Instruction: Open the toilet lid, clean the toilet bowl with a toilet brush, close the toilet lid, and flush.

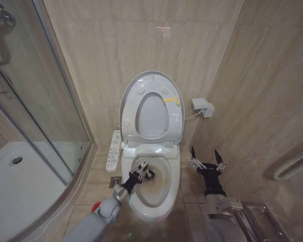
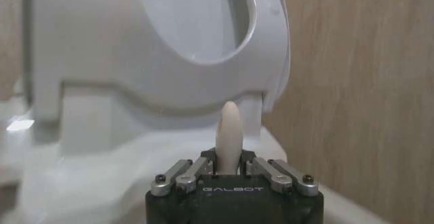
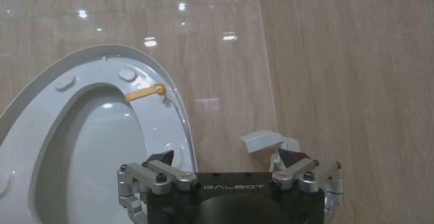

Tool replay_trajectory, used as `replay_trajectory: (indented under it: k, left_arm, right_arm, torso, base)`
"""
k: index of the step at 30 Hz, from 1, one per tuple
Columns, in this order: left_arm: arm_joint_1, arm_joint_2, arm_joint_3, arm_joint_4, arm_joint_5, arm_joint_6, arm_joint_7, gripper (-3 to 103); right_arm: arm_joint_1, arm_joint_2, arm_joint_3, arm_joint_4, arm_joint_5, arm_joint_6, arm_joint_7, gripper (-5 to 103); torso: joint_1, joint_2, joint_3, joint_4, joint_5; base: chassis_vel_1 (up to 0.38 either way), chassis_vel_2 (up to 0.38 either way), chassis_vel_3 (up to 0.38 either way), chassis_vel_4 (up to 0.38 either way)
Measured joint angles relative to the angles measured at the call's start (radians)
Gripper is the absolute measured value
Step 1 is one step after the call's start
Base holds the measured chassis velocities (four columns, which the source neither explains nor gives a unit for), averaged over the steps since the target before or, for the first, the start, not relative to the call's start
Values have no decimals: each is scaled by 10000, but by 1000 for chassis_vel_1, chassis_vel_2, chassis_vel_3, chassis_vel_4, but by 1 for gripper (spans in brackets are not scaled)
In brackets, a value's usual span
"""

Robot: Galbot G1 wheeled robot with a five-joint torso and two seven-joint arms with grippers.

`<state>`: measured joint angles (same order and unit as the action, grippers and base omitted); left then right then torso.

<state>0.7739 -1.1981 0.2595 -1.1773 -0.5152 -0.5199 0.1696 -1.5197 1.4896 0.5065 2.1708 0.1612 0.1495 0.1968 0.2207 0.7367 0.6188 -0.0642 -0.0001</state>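
The toilet lid (image 1: 150,115) stands raised against the back wall, with the ring seat (image 1: 134,101) and its yellow sticker folded up in front of it. Below lies the open white toilet bowl (image 1: 156,196). My left gripper (image 1: 140,170) reaches over the bowl's left rim, shut on the toilet brush; the dark bristle head (image 1: 149,173) is down inside the bowl. In the left wrist view the white handle (image 2: 229,127) rises from between the closed fingers of the left gripper (image 2: 229,165). My right gripper (image 1: 206,157) hangs open and empty to the right of the bowl, and stands open (image 3: 229,159) in its own wrist view.
A white control panel (image 1: 113,150) runs along the bowl's left side, with a floor drain (image 1: 114,181) and a red holder (image 1: 96,205) near it. A glass shower enclosure (image 1: 40,101) and its tray (image 1: 20,186) lie on the left. A wall box (image 1: 203,107) and hose (image 1: 293,164) are on the right.
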Motion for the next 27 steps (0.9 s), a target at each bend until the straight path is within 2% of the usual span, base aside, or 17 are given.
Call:
replay_trajectory:
  k: [5,14,20,27]
  left_arm:
    - [-824,-635,333,69,-208,65,149,21]
    - [-1151,-1322,1098,281,-472,64,130,21]
    - [-1006,-1471,1215,221,-620,-78,161,21]
    - [-1018,-1510,1231,1075,-822,-188,538,21]
  right_arm:
    - [0,0,0,0,0,0,0,100]
    - [0,0,0,0,0,0,0,100]
    - [0,0,0,0,0,0,0,100]
    - [0,0,0,-1,0,0,0,100]
  torso:
    - [1,0,0,-2,1]
    - [1,0,-1,3,3]
    - [0,1,-2,4,3]
    - [0,3,-3,1,-1]
  base:
    - [0,0,0,0]
    - [0,0,0,0]
    - [0,0,0,0]
    - [0,0,0,0]
